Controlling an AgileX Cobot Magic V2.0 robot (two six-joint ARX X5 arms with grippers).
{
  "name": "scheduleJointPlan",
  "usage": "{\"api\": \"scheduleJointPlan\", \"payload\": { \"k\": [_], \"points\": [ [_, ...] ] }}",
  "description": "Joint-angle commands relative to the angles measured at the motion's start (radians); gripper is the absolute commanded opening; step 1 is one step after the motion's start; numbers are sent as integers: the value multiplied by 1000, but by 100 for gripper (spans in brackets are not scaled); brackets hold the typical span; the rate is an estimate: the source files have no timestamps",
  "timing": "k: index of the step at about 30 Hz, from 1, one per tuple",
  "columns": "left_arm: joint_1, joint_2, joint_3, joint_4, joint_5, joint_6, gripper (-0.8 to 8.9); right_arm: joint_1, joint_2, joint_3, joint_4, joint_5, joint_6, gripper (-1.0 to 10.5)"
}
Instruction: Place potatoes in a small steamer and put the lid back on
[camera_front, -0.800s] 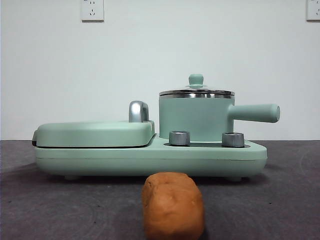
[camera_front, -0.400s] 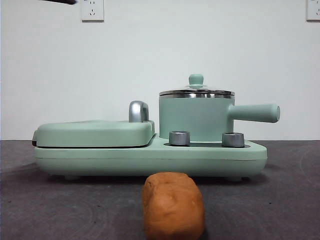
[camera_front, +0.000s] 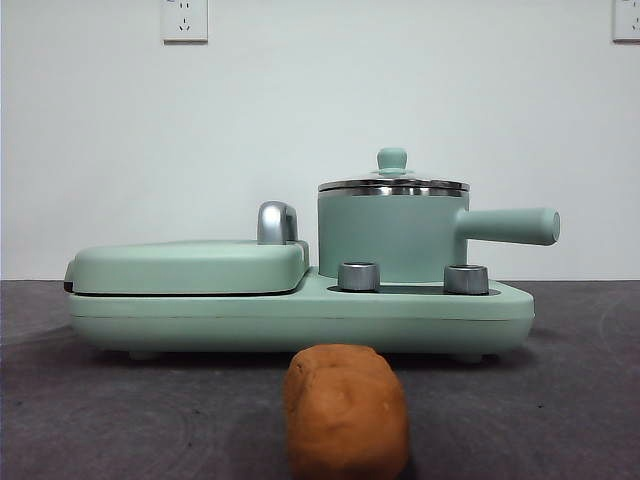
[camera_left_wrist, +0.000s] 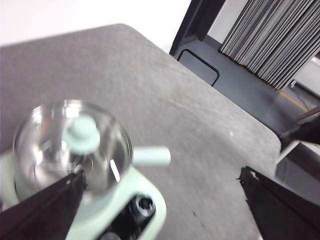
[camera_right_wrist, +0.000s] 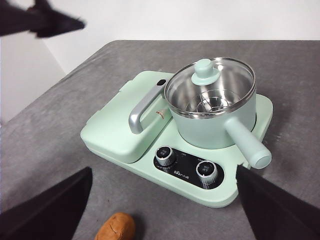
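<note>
The potato (camera_front: 346, 410), an orange-brown rough lump, lies on the grey table in front of the appliance; it also shows low in the right wrist view (camera_right_wrist: 115, 226). On the appliance's right side stands the small steamer (camera_front: 392, 238), with the glass lid (camera_front: 392, 185) sitting on it. High up to the left of the lid (camera_left_wrist: 75, 145) my left gripper (camera_left_wrist: 160, 175) hangs open, holding nothing. My right gripper (camera_right_wrist: 164, 172) is open too, high over the table's front, looking down at the steamer (camera_right_wrist: 212, 125) and lid (camera_right_wrist: 210, 92). Neither gripper appears in the front view.
The steamer stands on a mint-green appliance base (camera_front: 300, 318) with two steel dials (camera_front: 359, 276). A flat griddle cover (camera_front: 190, 265) with a chrome handle (camera_front: 277, 222) fills its left half. The left arm (camera_right_wrist: 45, 20) shows dark in the right wrist view. A white wall stands behind.
A black arm tip that showed at the front view's top left edge half a second ago is out of that view now. Potato, steamer and lid have not moved.
</note>
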Motion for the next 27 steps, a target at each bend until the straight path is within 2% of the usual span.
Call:
{"api": "scheduleJointPlan", "payload": {
  "k": [1, 6, 11, 14, 27],
  "points": [
    [-38, 105, 107, 7, -51, 53, 501, 1, 4, 18, 5, 0, 11, 464],
    [-90, 253, 227, 2, -132, 97, 501, 1, 10, 18, 4, 0, 11, 463],
    [-132, 365, 286, 4, -245, 226, 501, 1, 20, 18, 0, 0, 11, 464],
    [-147, 411, 289, 28, -315, 270, 500, 1, 30, 18, -2, -1, 11, 463],
    [-149, 547, 289, 163, -349, 257, 498, 1, 36, 18, -2, -5, 11, 463]
  ]
}}
